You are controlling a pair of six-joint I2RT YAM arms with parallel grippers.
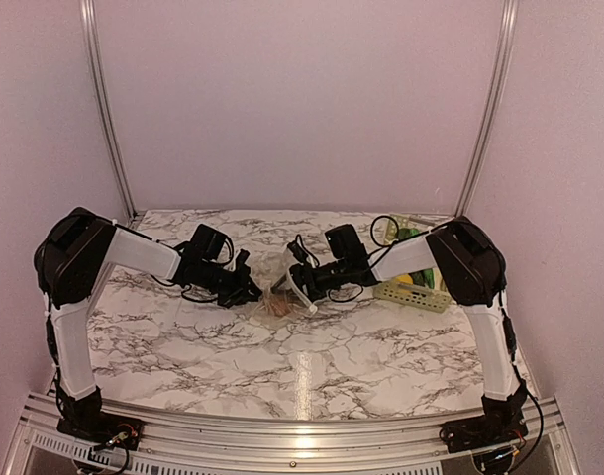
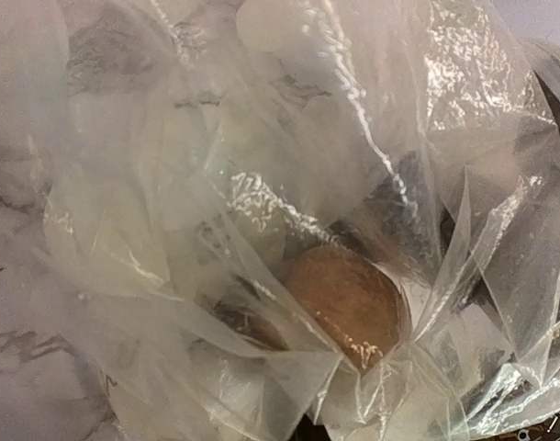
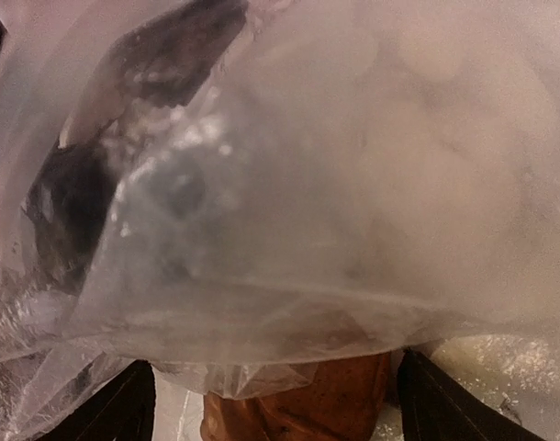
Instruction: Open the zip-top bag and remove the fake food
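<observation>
I was at the removal step. The zip-top bag (image 1: pixel 279 294) lay in the middle of the counter (image 1: pixel 183 346), brown fake food (image 2: pixel 349 303) inside. My right hand (image 1: pixel 302 287), at the bag's 3 o'clock, looked wide; my left hand (image 1: pixel 251 289), at 9, looked shut. Next I'd pinch the food with my right hand

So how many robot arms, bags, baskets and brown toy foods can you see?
Robot arms: 2
Bag: 1
Basket: 1
Brown toy food: 1, inside the bag
Total: 5
</observation>
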